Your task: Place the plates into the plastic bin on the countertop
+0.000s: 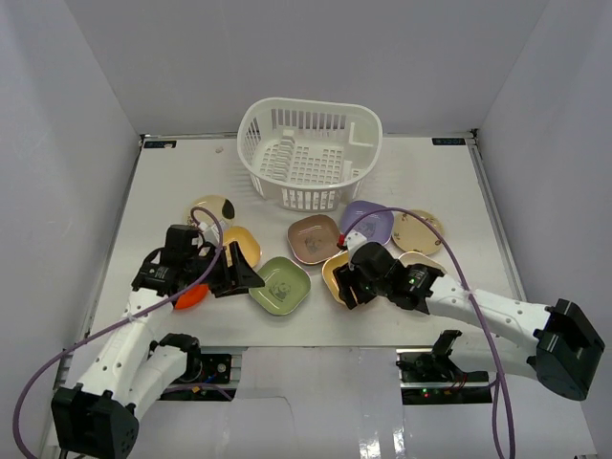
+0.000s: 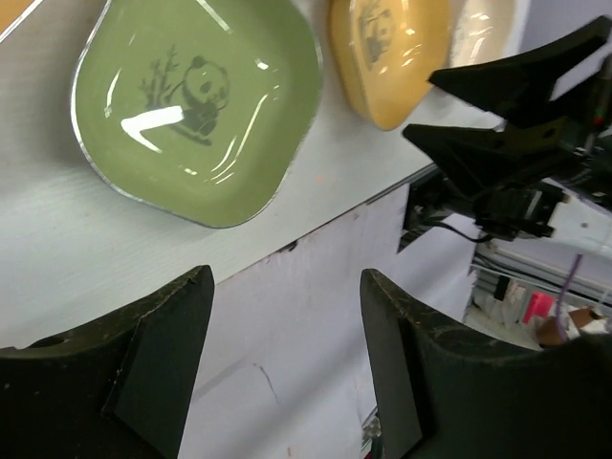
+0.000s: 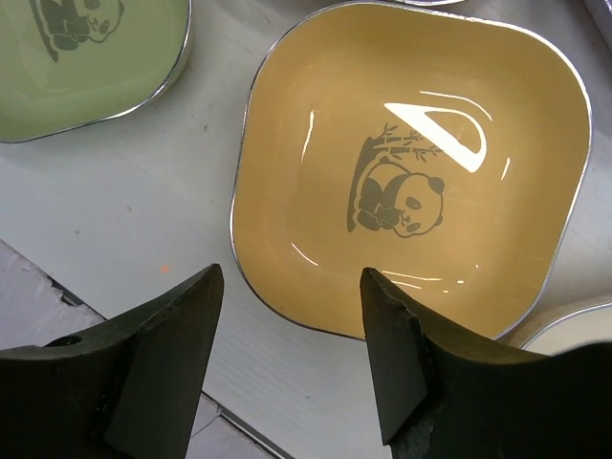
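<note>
The white plastic bin [image 1: 309,153] stands at the back centre of the countertop [image 1: 153,191], with no plate visible in it. In front of it lie plates: cream [image 1: 212,208], yellow [image 1: 239,247], green [image 1: 280,285], mauve-brown [image 1: 314,238], lavender [image 1: 367,222], tan [image 1: 417,231] and orange-red [image 1: 191,295]. My left gripper [image 1: 244,277] is open and empty, beside the green plate [image 2: 196,105], over the tabletop. My right gripper [image 1: 346,287] is open and empty, its fingers over the near rim of a yellow-orange plate [image 3: 411,172].
A cream plate [image 1: 421,260] lies right of the yellow-orange one, partly under the right arm. The green plate's corner shows in the right wrist view [image 3: 86,57]. The right gripper's fingers [image 2: 516,105] show in the left wrist view. White walls bound the table.
</note>
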Controlling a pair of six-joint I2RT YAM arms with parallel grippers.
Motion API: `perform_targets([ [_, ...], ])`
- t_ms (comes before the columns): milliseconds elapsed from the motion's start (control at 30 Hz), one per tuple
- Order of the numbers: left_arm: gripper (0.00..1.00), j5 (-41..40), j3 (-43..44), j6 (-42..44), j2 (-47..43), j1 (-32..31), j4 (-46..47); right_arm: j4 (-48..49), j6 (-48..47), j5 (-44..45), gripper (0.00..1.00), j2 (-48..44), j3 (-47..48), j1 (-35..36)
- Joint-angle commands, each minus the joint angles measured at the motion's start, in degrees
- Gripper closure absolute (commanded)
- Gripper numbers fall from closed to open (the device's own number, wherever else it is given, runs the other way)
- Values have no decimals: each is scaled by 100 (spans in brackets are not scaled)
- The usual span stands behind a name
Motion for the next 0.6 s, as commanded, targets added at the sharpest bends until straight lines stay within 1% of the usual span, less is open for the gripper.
perform_targets([
  [0, 27, -1113, 258, 31, 159, -419, -542, -163, -173, 458, 35, 251, 282, 144],
  [33, 27, -1273, 250, -117, 177, -533, -551, -93, -173, 449, 35, 295, 264, 170],
  [67, 26, -1596, 232, -197, 204, -735, -551, 21, -173, 423, 35, 417, 282, 197],
  [133, 26, -1888, 197, -486, 292, -1007, -542, 101, -173, 388, 36, 576, 378, 258],
  [167, 26, -2029, 162, -557, 318, -1105, -542, 127, -190, 379, 37, 725, 457, 337],
  [200, 25, -2352, 144, -654, 318, -1202, -551, 127, -208, 379, 37, 813, 588, 381],
  [267, 25, -2653, 118, -970, 292, -1439, -534, 259, -260, 396, 38, 1041, 659, 478],
  [300, 24, -2889, 39, -1102, 240, -1509, -421, 381, -278, 370, 39, 1130, 668, 487],
  [367, 24, -3066, -137, -1453, 239, -1755, -201, 452, -313, 396, 43, 1428, 677, 505],
  [400, 24, -3198, -303, -1550, 256, -1852, 53, 470, -305, 466, 48, 1525, 712, 522],
  [467, 23, -3418, -409, -1779, 502, -2203, 222, 505, -305, 554, 55, 1728, 721, 566],
  [500, 23, -3541, -436, -1858, 598, -2326, 318, 514, -287, 650, 63, 1763, 712, 592],
  [533, 23, -3794, -436, -1929, 756, -2580, 371, 505, -243, 730, 70, 1781, 712, 662],
  [567, 22, -3858, -410, -2051, 810, -2696, 415, 497, -217, 809, 79, 1746, 704, 715],
])
